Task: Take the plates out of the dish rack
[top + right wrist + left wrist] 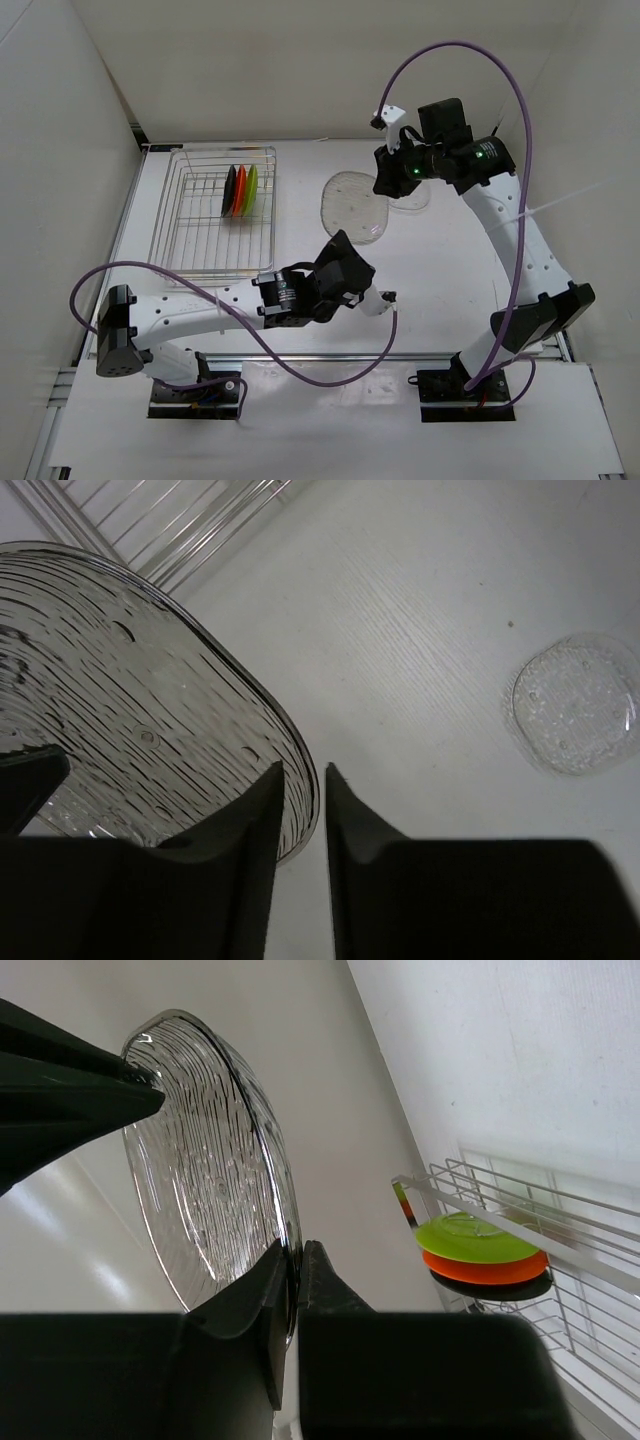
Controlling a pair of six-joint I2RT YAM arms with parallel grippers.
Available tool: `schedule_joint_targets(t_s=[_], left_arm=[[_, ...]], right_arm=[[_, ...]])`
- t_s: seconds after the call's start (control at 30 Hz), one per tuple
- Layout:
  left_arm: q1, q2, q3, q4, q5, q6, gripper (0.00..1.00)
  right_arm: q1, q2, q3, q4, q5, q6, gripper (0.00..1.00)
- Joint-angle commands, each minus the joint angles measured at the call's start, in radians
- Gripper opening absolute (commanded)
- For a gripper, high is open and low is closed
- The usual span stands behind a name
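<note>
Left gripper (297, 1252) is clamped on the rim of the clear plate (200, 1170), holding it up just right of the rack (215, 215). Right gripper (303, 772) straddles the opposite rim, its jaws narrow; I cannot tell whether they pinch it. I see black, orange and green plates (240, 190) standing on edge at the rack's far right.

White table (450, 275), white walls (300, 70)

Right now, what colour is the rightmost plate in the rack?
Lime green plate, clearest in left wrist view.
</note>
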Motion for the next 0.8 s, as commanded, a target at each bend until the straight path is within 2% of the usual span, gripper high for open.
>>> schedule_joint_targets(t_s=[0.0, 0.1, 0.2, 0.27, 0.33, 0.37, 0.4, 0.43, 0.5, 0.53, 0.6, 0.77], left_arm=[[-0.005, 0.0, 0.051, 0.007, 0.002, -0.012, 0.11], [-0.005, 0.0, 0.051, 0.007, 0.002, -0.003, 0.11], [0.016, 0.0, 0.041, 0.016, 0.002, 0.006, 0.11], [0.033, 0.009, 0.032, 0.03, -0.008, 0.016, 0.11], [0.057, 0.009, 0.031, 0.03, -0.008, 0.016, 0.16], [0.058, 0.009, 0.031, 0.03, -0.008, 0.016, 0.21], [0.067, 0.009, 0.031, 0.019, -0.008, -0.007, 0.44], [0.076, 0.009, 0.031, 0.01, -0.008, -0.007, 0.6], [0.085, 0.0, 0.031, -0.026, 0.001, -0.035, 0.81], [0.085, 0.0, 0.041, -0.048, 0.001, -0.053, 0.83], [0.096, 0.0, 0.05, -0.149, 0.001, -0.096, 1.0], [0.14, 0.0, 0.088, -0.404, -0.008, -0.217, 1.0]], right_arm=[[0.007, 0.003, -0.002, 0.027, -0.021, 0.004, 0.21], [0.007, 0.003, -0.002, 0.027, -0.033, 0.015, 0.15], [0.007, 0.003, -0.002, 0.027, -0.044, 0.015, 0.0], [0.007, 0.003, -0.002, 0.027, -0.03, 0.024, 0.0], [0.007, 0.003, -0.013, 0.027, -0.019, 0.034, 0.0], [0.007, 0.003, -0.013, 0.036, -0.019, 0.046, 0.0], [0.007, 0.003, -0.013, 0.036, -0.019, 0.055, 0.0], [0.007, 0.003, -0.013, 0.036, 0.003, 0.067, 0.0], [0.007, 0.003, -0.022, 0.056, 0.033, 0.08, 0.0], [0.007, 0.003, -0.022, 0.056, 0.054, 0.092, 0.0], [-0.017, 0.014, -0.031, 0.088, 0.112, 0.092, 0.0], [-0.166, 0.095, -0.046, 0.18, 0.149, 0.043, 0.0]])
